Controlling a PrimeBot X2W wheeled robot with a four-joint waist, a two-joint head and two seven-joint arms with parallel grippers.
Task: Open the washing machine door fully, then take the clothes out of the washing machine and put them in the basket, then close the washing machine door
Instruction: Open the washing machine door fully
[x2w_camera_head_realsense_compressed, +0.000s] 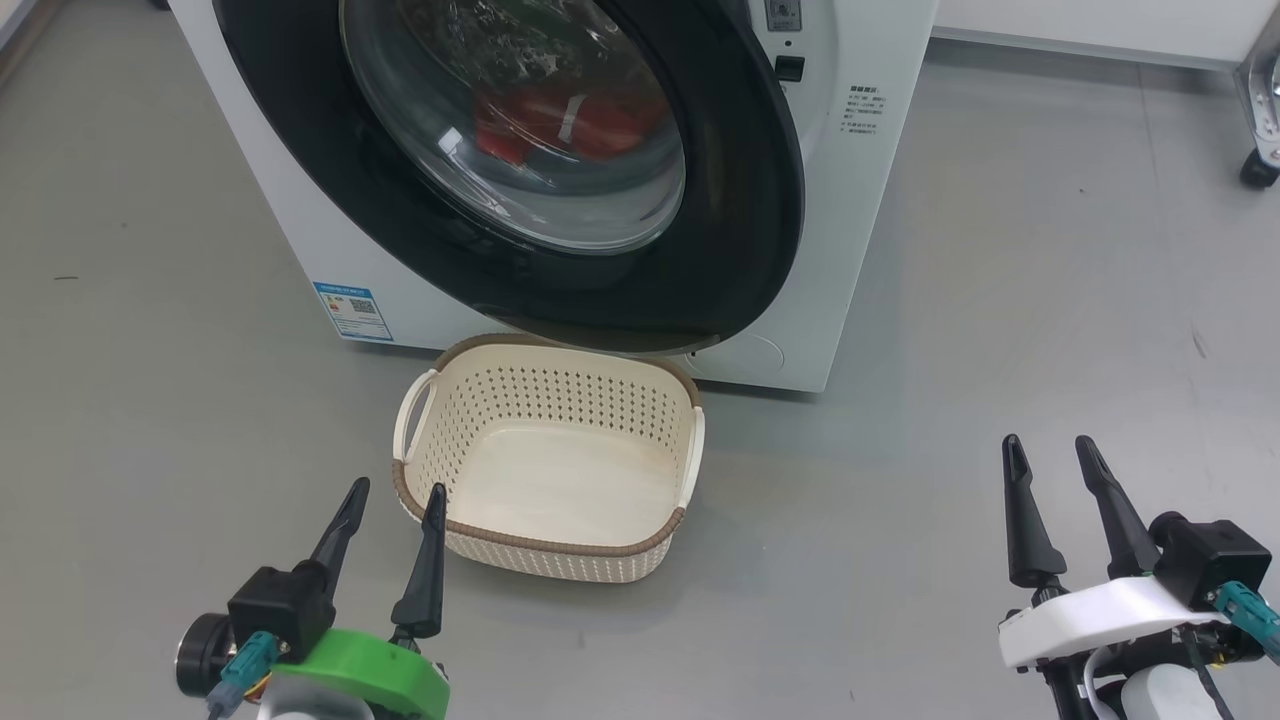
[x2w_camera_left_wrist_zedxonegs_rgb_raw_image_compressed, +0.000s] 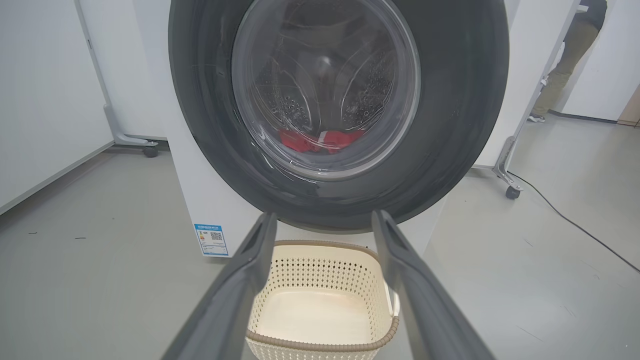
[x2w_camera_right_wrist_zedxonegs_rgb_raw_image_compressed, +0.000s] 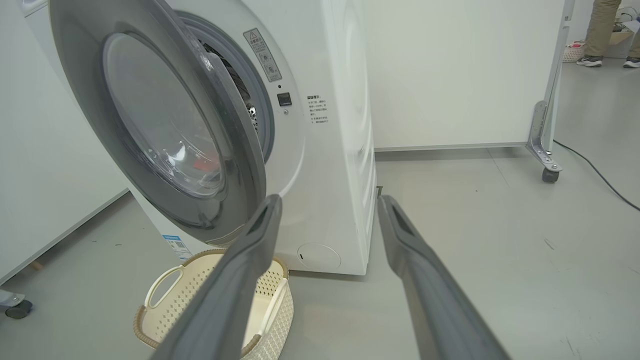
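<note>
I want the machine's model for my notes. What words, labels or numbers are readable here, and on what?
Nothing can be quoted.
Blue label sticker with a QR code, low on the washing machine: too small to read.
Printed text block on its front panel: blurred.
Warning sticker with a triangle sign above that block: too small to read.

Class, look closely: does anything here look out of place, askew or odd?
Only the door: it hangs ajar, its free edge swung out above the basket. Nothing is spilled or damaged.
</note>
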